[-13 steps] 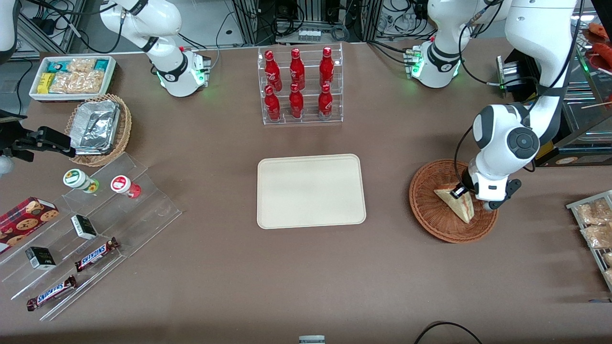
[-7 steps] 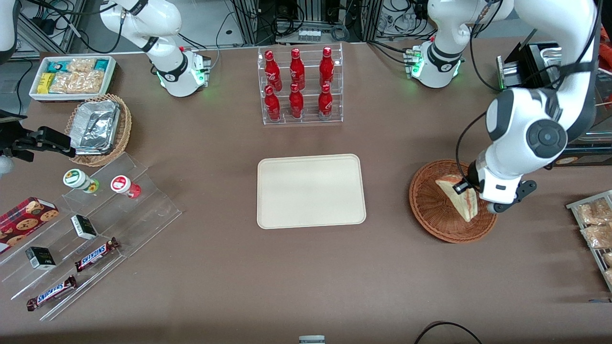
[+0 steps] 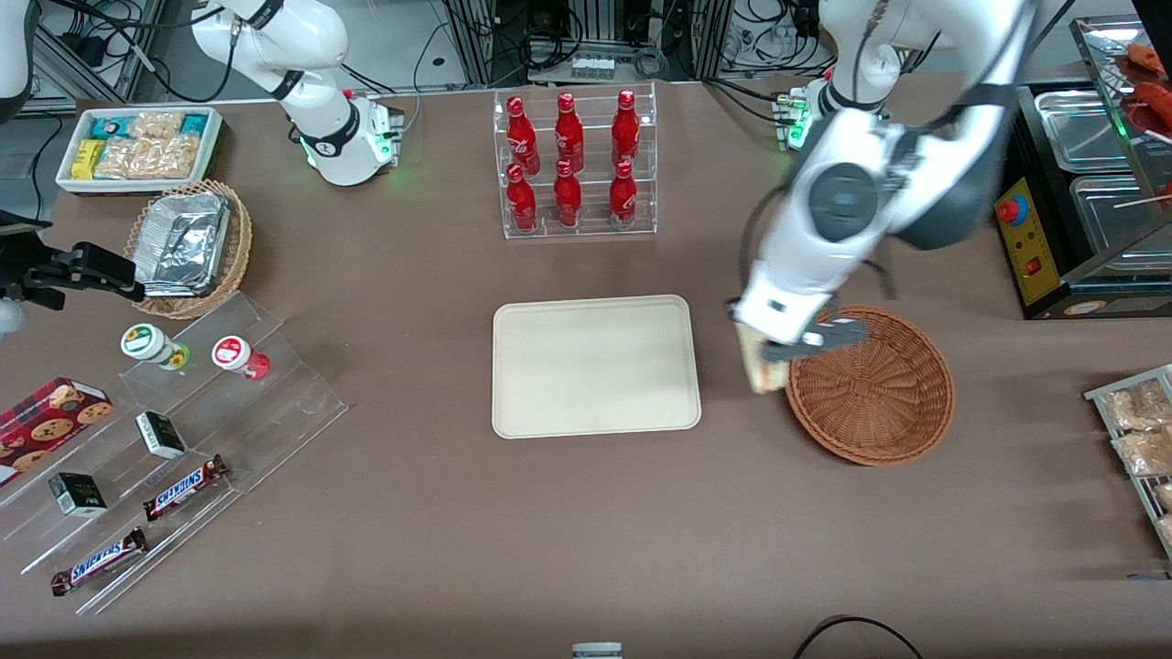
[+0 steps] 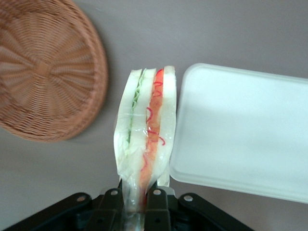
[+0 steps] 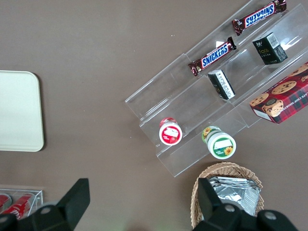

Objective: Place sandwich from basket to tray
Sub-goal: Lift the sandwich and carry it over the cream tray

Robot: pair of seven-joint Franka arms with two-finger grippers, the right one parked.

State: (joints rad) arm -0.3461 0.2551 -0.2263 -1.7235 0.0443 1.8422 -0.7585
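My left gripper (image 3: 767, 359) is shut on the sandwich (image 4: 146, 130), a wrapped wedge of pale bread with green and red-orange filling. It holds the sandwich above the table between the basket and the tray. In the front view only a pale edge of the sandwich (image 3: 757, 368) shows under the gripper. The reddish-brown wicker basket (image 3: 870, 384) (image 4: 45, 72) holds nothing. The cream tray (image 3: 595, 364) (image 4: 245, 130) lies flat with nothing on it, toward the parked arm's end from the gripper.
A clear rack of red bottles (image 3: 575, 165) stands farther from the front camera than the tray. A clear stepped shelf with snack bars and cups (image 3: 174, 430), a foil-tray basket (image 3: 188, 245) and a white snack bin (image 3: 137, 146) lie toward the parked arm's end. Packets on a rack (image 3: 1140, 430) lie at the working arm's end.
My left gripper lifted the sandwich out of the basket and carried it over the basket's rim toward the tray. The basket now holds nothing.
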